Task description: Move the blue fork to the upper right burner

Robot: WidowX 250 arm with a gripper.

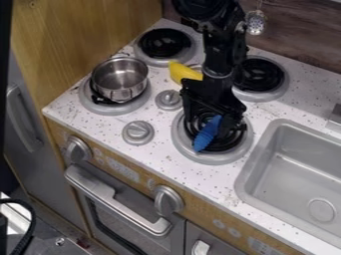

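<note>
Far left, low: black cable (31, 224). Next, wooden side wall (80, 35), then the oven handle (116, 200) below the speckled white surface (73, 104). Metal pot (120, 82) sits on the lower left burner (100, 107); upper left burner (165, 44) behind it. Grey knobs (138, 132) on the surface, between the left and right burners. Yellow object (183, 72) just left of the arm, partly hidden by it. Black gripper (212, 120) hangs down over the lower right burner (213, 158). Blue fork (208, 133) is over that burner's black coil, slanted, its upper end by the jaws. State of jaws: wide open, not closed on the fork. Right of the arm: upper right burner (259, 74), perforated metal utensil (255, 23) hanging behind, near the back wall. Far right: grey sink (293, 159).
</note>
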